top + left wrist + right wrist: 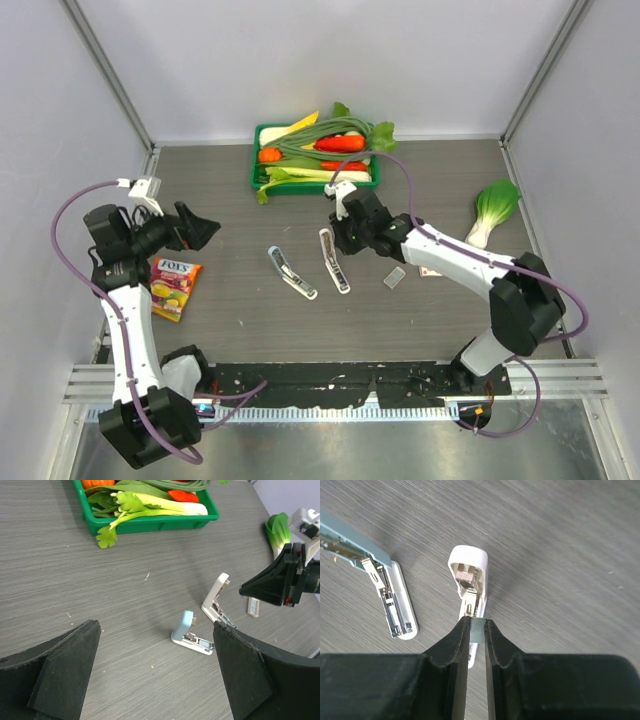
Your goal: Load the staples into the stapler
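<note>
Two staplers lie flipped open side by side on the worktop (240, 180): one blue stapler (291, 272) and one white stapler (334, 262). The right gripper (478, 622) hangs over the white stapler, jaws pinching one short strip of staples (478, 632). The left gripper (156, 627) hovers well apart, jaws spread wide. One small whitish box (395, 277) lies just right of the staplers

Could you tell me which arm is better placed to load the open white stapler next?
Right: the right hand is shut on a small grey staple strip above the open white plastic stapler; the left hand hangs open, empty, far aside.
</note>
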